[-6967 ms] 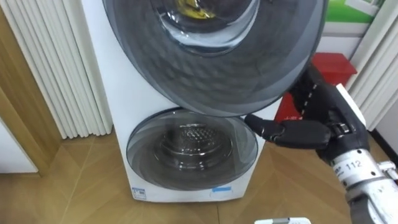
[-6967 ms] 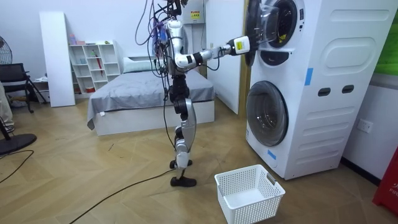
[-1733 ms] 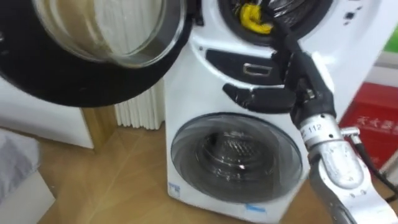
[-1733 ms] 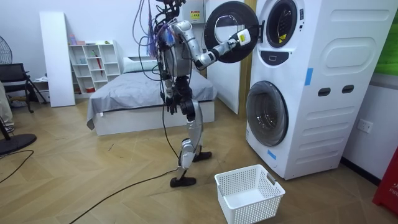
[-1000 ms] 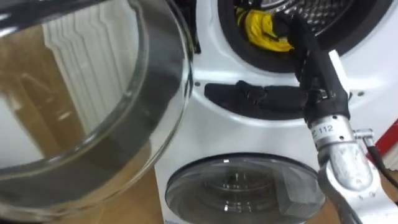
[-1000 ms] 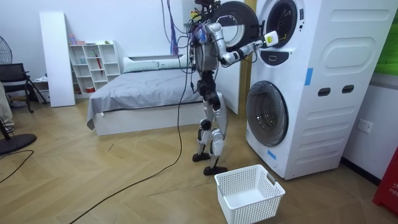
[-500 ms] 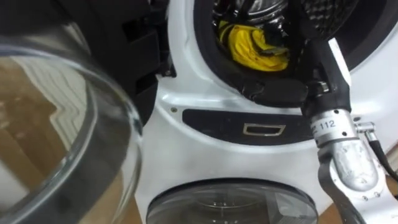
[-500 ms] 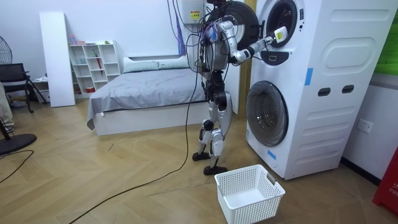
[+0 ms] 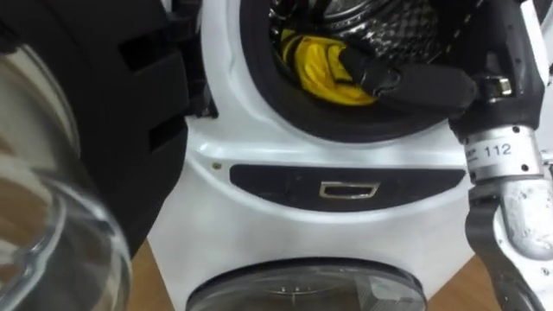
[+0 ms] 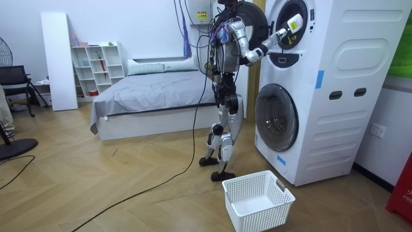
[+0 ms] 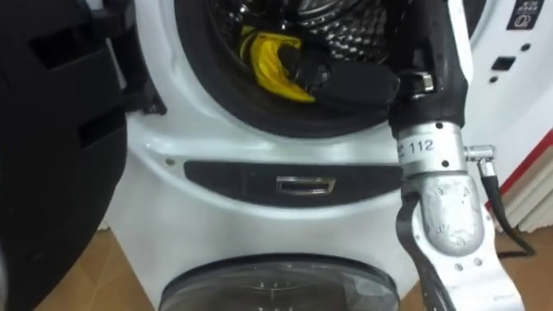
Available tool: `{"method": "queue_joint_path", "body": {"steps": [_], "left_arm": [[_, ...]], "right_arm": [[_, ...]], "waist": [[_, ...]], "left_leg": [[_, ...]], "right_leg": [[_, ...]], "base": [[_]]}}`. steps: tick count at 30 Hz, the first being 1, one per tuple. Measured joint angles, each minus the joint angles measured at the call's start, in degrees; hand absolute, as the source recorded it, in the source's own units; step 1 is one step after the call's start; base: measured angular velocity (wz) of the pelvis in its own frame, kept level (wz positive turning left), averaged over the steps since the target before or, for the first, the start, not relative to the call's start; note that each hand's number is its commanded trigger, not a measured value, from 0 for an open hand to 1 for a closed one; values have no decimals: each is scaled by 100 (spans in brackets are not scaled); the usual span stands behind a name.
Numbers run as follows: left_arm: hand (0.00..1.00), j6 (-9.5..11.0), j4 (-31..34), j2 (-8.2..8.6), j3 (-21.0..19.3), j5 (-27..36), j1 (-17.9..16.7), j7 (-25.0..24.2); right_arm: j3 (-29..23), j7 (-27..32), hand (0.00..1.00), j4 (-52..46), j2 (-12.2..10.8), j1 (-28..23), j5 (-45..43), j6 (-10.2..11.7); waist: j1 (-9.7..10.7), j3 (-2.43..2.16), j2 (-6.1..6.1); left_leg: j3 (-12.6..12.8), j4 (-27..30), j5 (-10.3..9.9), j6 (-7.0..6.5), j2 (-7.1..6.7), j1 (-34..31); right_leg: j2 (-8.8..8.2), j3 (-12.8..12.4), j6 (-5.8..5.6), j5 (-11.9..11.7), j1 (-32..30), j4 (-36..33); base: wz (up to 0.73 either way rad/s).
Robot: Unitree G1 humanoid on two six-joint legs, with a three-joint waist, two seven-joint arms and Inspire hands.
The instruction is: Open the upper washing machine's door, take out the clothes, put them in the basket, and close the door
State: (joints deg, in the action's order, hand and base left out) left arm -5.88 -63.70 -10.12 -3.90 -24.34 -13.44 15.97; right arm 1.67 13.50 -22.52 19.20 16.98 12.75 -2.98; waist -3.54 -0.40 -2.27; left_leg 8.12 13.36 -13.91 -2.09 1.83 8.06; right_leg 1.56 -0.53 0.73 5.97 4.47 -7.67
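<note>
Yellow cloth (image 9: 321, 73) in upper drum (image 9: 406, 22); right robot hand (image 9: 423, 86) just beside it.

This is a home, a bedroom with a laundry corner: a bed (image 10: 151, 96) with a grey cover stands by the far wall, next to a white open shelf (image 10: 96, 67) of small things and a tall white cabinet (image 10: 55, 61), and a dark chair (image 10: 14, 76) and a fan (image 10: 4, 50) show at the room view's left. The floor (image 10: 77, 174) is herringbone wood. At the room view's right two front-loading washing machines (image 10: 322, 96) are stacked in one white tower, the upper door open, with a white laundry basket (image 10: 257, 209) on the floor before them.
</note>
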Motion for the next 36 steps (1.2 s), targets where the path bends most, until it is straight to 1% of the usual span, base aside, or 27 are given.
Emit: {"method": "queue_joint_path", "body": {"steps": [1, 2, 3, 4, 5, 6, 7, 8, 9, 10, 11, 13, 16, 17, 18, 19, 20, 21, 22, 23, 25, 27, 30, 31, 32, 33, 36], "left_arm": [[0, -4, 6, 3, -32, 0, 12, -15], [0, -2, 23, 15, -36, -6, 11, -36], [0, -30, 111, 51, -26, -43, 116, -92], [0, -51, 131, 35, -35, -73, 145, -106], [0, -55, 123, 32, -44, -101, 143, -103], [0, -86, 107, 29, -44, -122, 137, -103], [0, -137, 139, 24, -54, -124, 136, -99], [0, -156, 183, 19, -68, -125, 106, -91], [0, -170, 182, 20, -68, -125, 85, -90], [0, -197, 194, 19, -70, -125, 70, -95], [0, -228, 231, 15, -84, -123, 103, -106], [0, -244, 233, 15, -175, -121, 166, -150], [0, -276, 250, 17, -272, -122, 188, -201], [0, -295, 266, 18, -274, -124, 187, -226], [0, -338, 296, 18, -293, -141, 188, -312], [0, -379, 299, 16, -297, -167, 184, -359], [0, -413, 300, 7, -299, -170, 182, -415], [0, -427, 303, 6, -298, -169, 164, -431], [0, -460, 318, 4, -298, -168, 138, -441], [0, -511, 363, 2, -302, -174, 124, -473], [0, -522, 446, -12, -305, -237, 72, -576], [0, -522, 516, -13, -342, -277, 38, -671], [0, -508, 583, -20, -487, -267, -18, -792], [0, -508, 609, -25, -487, -260, -18, -807], [0, -507, 643, -29, -486, -252, -21, -813], [0, -501, 692, -49, -486, -228, -18, -819], [0, -500, 712, -67, -485, -232, -9, -891]], "right_arm": [[-37, -13, 0, 19, -5, -8, -12, 3], [-82, -30, 0, 46, 13, -3, -18, 6], [-269, -72, 0, 120, 167, 39, -21, 11], [-388, -105, 0, 250, 198, 68, -32, -66], [-394, -129, 0, 327, 204, 134, -53, -103], [-384, -175, 0, 457, 204, 259, -85, -142], [-381, -181, 0, 500, 207, 313, -145, -145], [-365, -182, 0, 528, 217, 379, -205, -144], [-341, -181, 0, 579, 227, 435, -211, -144], [-297, -178, 0, 706, 283, 509, -217, -150], [-284, -194, 0, 886, 358, 561, -195, -151], [-286, -250, 0, 1259, 462, 656, -188, -195], [-286, -377, 0, 1585, 480, 977, -185, -284], [-284, -398, 0, 1659, 485, 1069, -179, -285], [-286, -462, 0, 1829, 498, 1203, -181, -307], [-272, -551, 0, 1939, 532, 1253, -199, -339], [-210, -639, 0, 2060, 602, 1270, -222, -353], [-134, -681, 0, 2151, 646, 1296, -238, -359], [4, -780, 0, 2288, 739, 1342, -249, -443], [74, -873, 0, 2411, 781, 1343, -327, -470], [155, -989, 0, 2504, 791, 1343, -491, -538], [158, -1102, 0, 2516, 802, 1347, -689, -534], [160, -1301, 0, 2725, 860, 1447, -820, -522], [169, -1399, 0, 2748, 921, 1451, -832, -528], [171, -1458, 0, 2742, 954, 1457, -835, -528], [173, -1579, 0, 2742, 995, 1473, -837, -528], [180, -1875, 0, 2744, 1135, 1476, -858, -534]], "waist": [[20, 118, -184], [41, 127, -261], [92, 73, -163], [-32, 30, -252], [-95, 28, -263], [-186, 52, -244], [-247, 41, -254], [-286, 33, -287], [-284, 44, -285], [-279, 52, -272], [-249, 73, -285], [-269, 78, -312], [-281, 58, -356], [-288, 61, -361], [-318, 56, -378], [-345, 44, -394], [-356, 46, -412], [-368, 40, -421], [-403, 28, -442], [-449, 29, -465], [-476, 30, -474], [-505, 28, -480], [-486, 41, -504], [-482, 41, -517], [-479, 48, -534], [-477, 72, -577], [-467, 60, -625]], "left_leg": [[-7, 735, -131, 192, -95, -443], [-85, 603, -172, 263, -118, -643], [-124, 8, 95, 197, 69, -987], [77, 65, 206, 31, 13, -1027], [110, 62, 209, 26, -7, -1000], [101, 24, 211, 21, -37, -900], [75, -10, 211, 21, -54, -827], [29, -41, 210, 23, -73, -782], [18, -84, 210, 23, -78, -746], [-25, -153, 211, 25, -78, -708], [-77, -190, 222, 39, -118, -673], [-96, -189, 230, 51, -117, -657], [-98, -185, 234, 56, -120, -765], [-99, -184, 234, 57, -120, -791], [-101, -165, 235, 58, -124, -820], [-144, -153, 235, 58, -129, -839], [-211, -142, 236, 58, -137, -844], [-223, -141, 236, 58, -138, -839], [-238, -141, 236, 59, -137, -838], [-269, -137, 238, 61, -140, -838], [-348, -123, 238, 61, -150, -838], [-377, -120, 238, 61, -153, -834], [-429, -116, 241, 64, -157, -783], [-439, -114, 241, 64, -157, -774], [-441, -115, 240, 64, -158, -775], [-432, -114, 242, 68, -158, -780], [-433, -106, 244, 72, -156, -806]], "right_leg": [[-213, -453, 7, -5, 116, 93], [-270, -607, 5, -4, 102, 92], [-251, -539, -99, 62, -36, -13], [-350, -494, -300, 217, -116, -82], [-371, -382, -323, 233, -116, -88], [-393, -141, -327, 239, -63, -76], [-387, 42, -319, 239, -22, -44], [-377, 119, -310, 227, 23, -31], [-375, 149, -310, 226, 52, -15], [-358, 247, -310, 226, 100, -17], [-348, 296, -309, 227, 138, -12], [-344, 342, -301, 233, 144, -9], [-345, 451, -284, 249, 50, -13], [-346, 495, -284, 248, 26, -13], [-352, 580, -284, 248, 3, -12], [-353, 616, -283, 248, -2, -15], [-354, 682, -283, 248, -1, -17], [-355, 696, -283, 248, -1, -21], [-354, 709, -283, 249, 14, -21], [-354, 740, -283, 249, 44, -20], [-355, 814, -283, 249, 54, -19], [-356, 847, -282, 249, 67, -19], [-355, 862, -281, 251, 143, -8], [-354, 863, -281, 254, 158, -12], [-354, 865, -280, 258, 157, -13], [-354, 865, -265, 269, 151, -15], [-355, 925, -265, 269, 125, -26]], "base": [[28], [62], [45], [31], [-15], [-20], [-26], [-18], [-7], [9], [15], [6], [-4], [-5], [3], [15], [19], [16], [10], [11], [19], [11], [6], [5], [0], [0], [0]]}}
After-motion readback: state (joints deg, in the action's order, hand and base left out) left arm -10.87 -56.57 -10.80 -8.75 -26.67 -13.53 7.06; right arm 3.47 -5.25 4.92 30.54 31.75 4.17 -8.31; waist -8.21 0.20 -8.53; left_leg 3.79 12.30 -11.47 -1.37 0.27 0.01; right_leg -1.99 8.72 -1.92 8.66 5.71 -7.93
